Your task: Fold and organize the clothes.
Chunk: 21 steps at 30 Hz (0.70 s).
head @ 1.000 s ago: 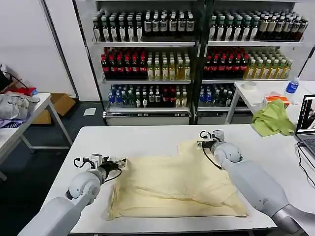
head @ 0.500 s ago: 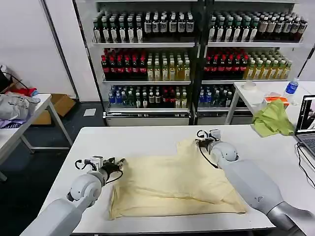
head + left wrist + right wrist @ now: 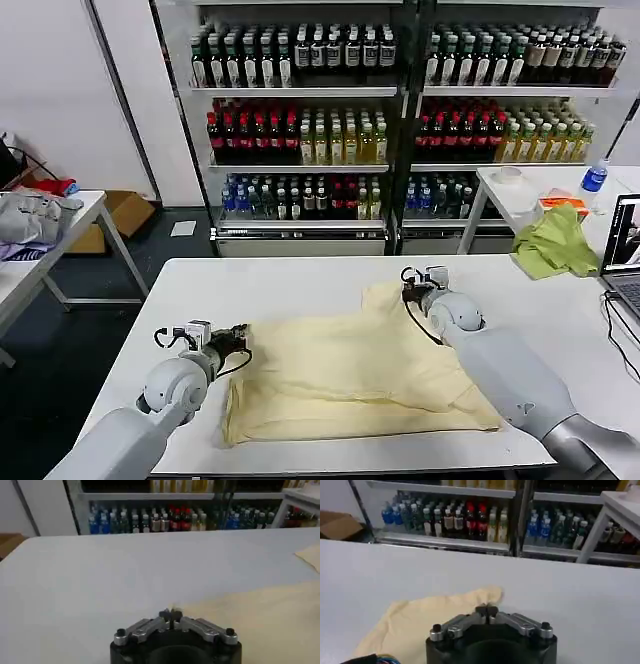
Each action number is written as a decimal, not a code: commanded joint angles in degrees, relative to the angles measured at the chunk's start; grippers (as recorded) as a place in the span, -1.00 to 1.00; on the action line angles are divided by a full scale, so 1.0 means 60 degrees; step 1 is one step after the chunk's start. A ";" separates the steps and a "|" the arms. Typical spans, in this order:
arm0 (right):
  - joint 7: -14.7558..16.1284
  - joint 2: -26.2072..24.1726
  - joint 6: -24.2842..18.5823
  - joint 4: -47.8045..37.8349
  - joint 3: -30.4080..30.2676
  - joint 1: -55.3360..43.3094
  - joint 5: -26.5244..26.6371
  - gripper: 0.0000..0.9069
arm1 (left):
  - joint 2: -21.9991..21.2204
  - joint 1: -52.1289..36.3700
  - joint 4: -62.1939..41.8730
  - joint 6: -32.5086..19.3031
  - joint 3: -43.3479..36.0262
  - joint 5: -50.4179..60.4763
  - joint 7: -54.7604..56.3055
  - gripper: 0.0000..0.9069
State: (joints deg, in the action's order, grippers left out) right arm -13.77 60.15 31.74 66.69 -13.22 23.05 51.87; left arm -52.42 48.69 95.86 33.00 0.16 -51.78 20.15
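Note:
The clothes are one pale cream-yellow T-shirt (image 3: 350,375) lying spread and slightly rumpled on the white table (image 3: 300,280). My left gripper (image 3: 241,337) sits low at the shirt's left corner, jaws shut with a sliver of the cloth edge pinched at the tips (image 3: 171,612); the rest of the shirt (image 3: 280,617) stretches away from it. My right gripper (image 3: 408,290) rests at the shirt's far right corner, shut on the fabric (image 3: 486,609). A raised fold of the shirt (image 3: 440,617) lies just beyond its fingertips.
Shelves of bottles (image 3: 400,100) stand behind the table. A side table at right carries a lime-green cloth (image 3: 550,243), a laptop (image 3: 625,245) and a bottle (image 3: 593,176). Another table at left holds a grey garment (image 3: 30,215). The table's far edge is bare.
My left gripper has slid a little toward the near edge with the shirt's left corner. The right gripper has barely shifted, and the far right corner stays bunched at it.

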 commanded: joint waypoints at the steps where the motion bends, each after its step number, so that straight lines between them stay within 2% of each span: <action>1: -0.0010 -0.0048 -0.1072 0.0314 0.0122 0.0036 0.0009 -1.00 | 0.0018 -0.0070 0.0021 -0.0003 0.0146 -0.0031 -0.0052 -0.96; 8: 0.0002 -0.0219 -0.1852 0.0887 0.0417 0.0118 -0.0011 -1.00 | 0.0074 -0.0175 0.0176 -0.0033 0.0401 -0.0117 -0.0097 -0.96; 15: -0.0004 -0.0695 -0.1800 0.1945 0.0982 0.0454 -0.0012 -1.00 | 0.0247 -0.0084 0.0625 -0.0051 0.0667 -0.0210 -0.0124 -0.96; 21: 0.0006 -0.1376 -0.1608 0.3138 0.1628 0.1522 -0.0077 -1.00 | 0.0491 0.0311 0.1191 -0.0040 0.0900 -0.0239 -0.0157 -0.96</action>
State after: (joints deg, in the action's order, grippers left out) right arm -13.74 55.69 23.68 76.94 -7.67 26.80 51.62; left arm -50.60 48.84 99.11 32.81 4.08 -53.18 19.23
